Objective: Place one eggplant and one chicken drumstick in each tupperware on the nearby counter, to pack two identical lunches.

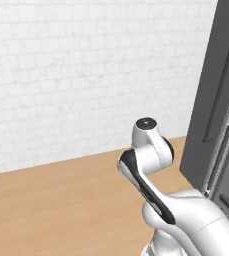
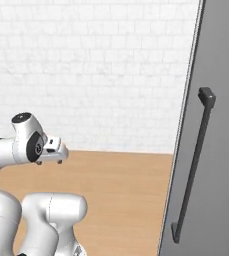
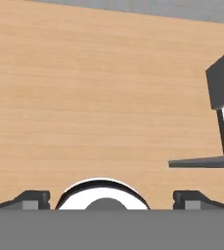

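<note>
The gripper [image 3: 111, 199] hangs over a broad light-brown wooden surface [image 3: 94, 97], seen from the hand view with the two dark fingertips [image 3: 33, 199] standing far apart at the lower left and lower right; the jaws are spread wide and nothing lies between them. The wood beneath them is bare, its grain running across the hand view from side to side. Whether this wood is the counter or a floor cannot be told from the pictures.

In the left base view the white arm [image 1: 153, 150] is folded low in front of a white brick wall [image 1: 86, 70], with the wood stretching from the wall's foot toward the camera. A tall dark-grey panel [image 1: 211, 100] stands at the right end of the wood, and the right base view shows a long dark bar handle [image 2: 193, 165] running upright on it. In the hand view the dark panel's edge [image 3: 223, 83] appears at the right, beside the right fingertip.
</note>
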